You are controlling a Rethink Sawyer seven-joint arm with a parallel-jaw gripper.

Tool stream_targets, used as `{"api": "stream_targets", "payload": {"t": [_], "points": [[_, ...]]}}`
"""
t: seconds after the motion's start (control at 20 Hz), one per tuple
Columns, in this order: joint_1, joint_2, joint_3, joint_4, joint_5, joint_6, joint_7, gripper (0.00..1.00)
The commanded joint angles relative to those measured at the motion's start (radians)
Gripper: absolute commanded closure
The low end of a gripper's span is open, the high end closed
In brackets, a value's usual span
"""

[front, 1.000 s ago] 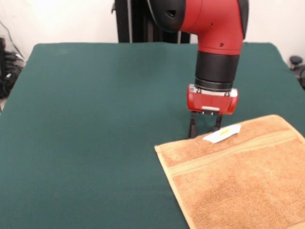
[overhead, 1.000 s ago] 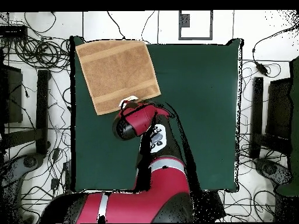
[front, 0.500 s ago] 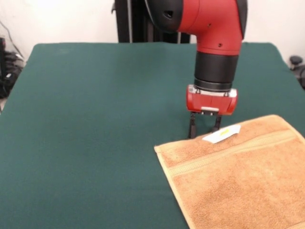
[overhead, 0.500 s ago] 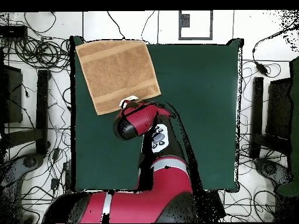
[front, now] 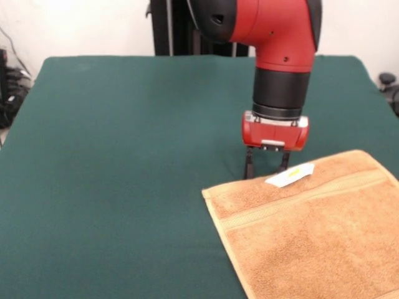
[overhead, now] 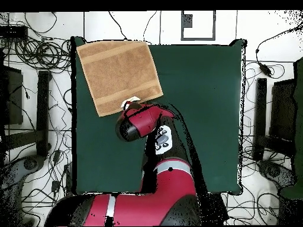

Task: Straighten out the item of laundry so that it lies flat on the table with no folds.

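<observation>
Even, bright indoor light falls from above. The green desk (front: pixel 124 156) shows no glare and only soft shadow beneath the red arm (front: pixel 274 37). The towel (front: pixel 312 237) weave reads crisply at 5 o'clock; a glossy highlight sits on the arm's shell.

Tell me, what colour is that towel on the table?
Tan-orange, with a woven band; the towel shows best in the front view.

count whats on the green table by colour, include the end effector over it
tan-orange: 1, the towel
white: 1, the label on the towel
red and black: 1, the end effector
green: 1, the table itself
total: 4
</observation>
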Motion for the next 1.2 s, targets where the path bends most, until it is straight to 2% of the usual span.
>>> {"api": "stream_targets", "payload": {"t": [0.05, 0.25, 0.8, 0.9, 1.05, 1.2], "points": [[-0.198, 0.436, 0.06, -0.15, -0.045, 0.069, -0.089, 0.0], [-0.258, 0.433, 0.125, -0.134, -0.038, 0.127, -0.147, 0.0], [-0.275, 0.432, 0.149, -0.142, -0.075, 0.167, -0.147, 0.0], [-0.298, 0.435, 0.171, -0.137, -0.06, 0.196, -0.161, 0.0], [-0.392, 0.456, 0.251, -0.114, 0.017, 0.293, -0.212, 0.0], [-0.372, 0.447, 0.23, -0.112, 0.006, 0.274, -0.177, 0.0]]}}
